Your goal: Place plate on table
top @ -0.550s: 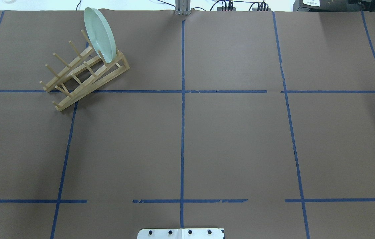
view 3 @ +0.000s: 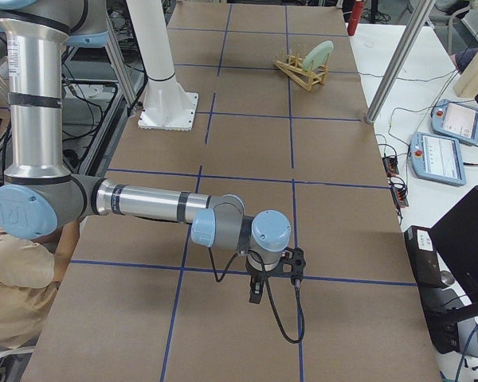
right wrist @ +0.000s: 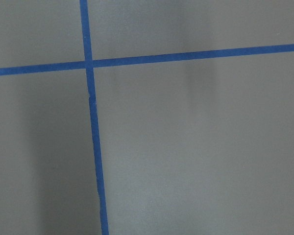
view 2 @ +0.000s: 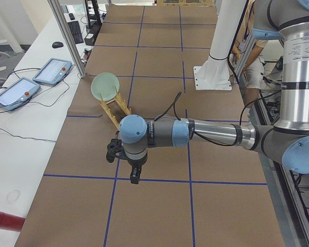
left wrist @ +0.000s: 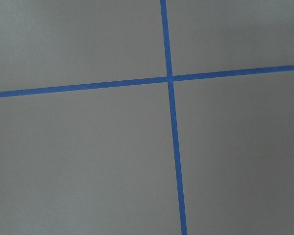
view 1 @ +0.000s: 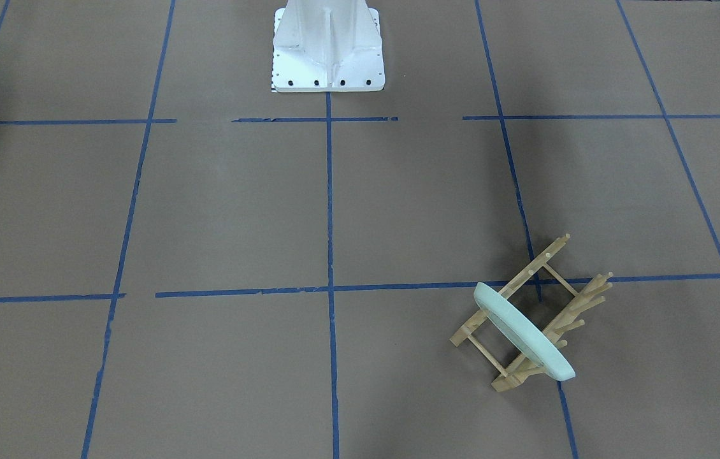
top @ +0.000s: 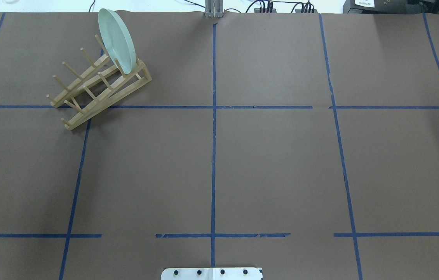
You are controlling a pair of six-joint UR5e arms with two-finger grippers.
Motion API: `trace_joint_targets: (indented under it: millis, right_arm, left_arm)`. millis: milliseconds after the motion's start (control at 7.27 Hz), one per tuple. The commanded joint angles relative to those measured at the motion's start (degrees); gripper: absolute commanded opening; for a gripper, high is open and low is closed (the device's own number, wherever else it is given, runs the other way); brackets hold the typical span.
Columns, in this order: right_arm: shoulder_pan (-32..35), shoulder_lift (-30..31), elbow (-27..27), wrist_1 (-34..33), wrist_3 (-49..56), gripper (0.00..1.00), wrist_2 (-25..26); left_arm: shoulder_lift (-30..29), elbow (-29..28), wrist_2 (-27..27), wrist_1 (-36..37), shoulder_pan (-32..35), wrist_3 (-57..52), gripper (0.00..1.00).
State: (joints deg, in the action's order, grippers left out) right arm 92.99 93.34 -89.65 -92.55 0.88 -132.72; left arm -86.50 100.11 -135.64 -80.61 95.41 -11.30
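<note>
The pale mint-green plate (top: 116, 41) stands on edge in the end slot of the wooden pegged rack (top: 99, 87) at the table's (top: 281, 163) far left. It also shows in the front view (view 1: 522, 331), the left view (view 2: 104, 86) and the right view (view 3: 319, 54). My left gripper (view 2: 135, 177) hangs over a tape line, far from the plate, and shows only in the left view; I cannot tell if it is open. My right gripper (view 3: 255, 294) hangs at the opposite end, shown only in the right view; I cannot tell its state. Both wrist views show only paper and tape.
The white robot base (view 1: 328, 44) stands at the near middle edge. Tablets (view 2: 51, 69) and cables lie on a side bench beyond the table's far edge. A red cylinder (view 2: 5, 220) lies off the table. A person (view 3: 16, 318) sits by the robot.
</note>
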Motion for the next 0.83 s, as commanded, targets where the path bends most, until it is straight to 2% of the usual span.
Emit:
trace_joint_targets:
  millis: [0, 688]
  right_arm:
    - [0.0, 0.0, 0.0, 0.0, 0.0, 1.0, 0.0]
    - [0.0, 0.0, 0.0, 0.0, 0.0, 1.0, 0.0]
  left_arm:
    - [0.0, -0.6, 0.0, -0.7, -0.1, -0.1, 1.0]
    - [0.4, -1.5, -0.1, -5.0, -0.3, 0.4, 1.0]
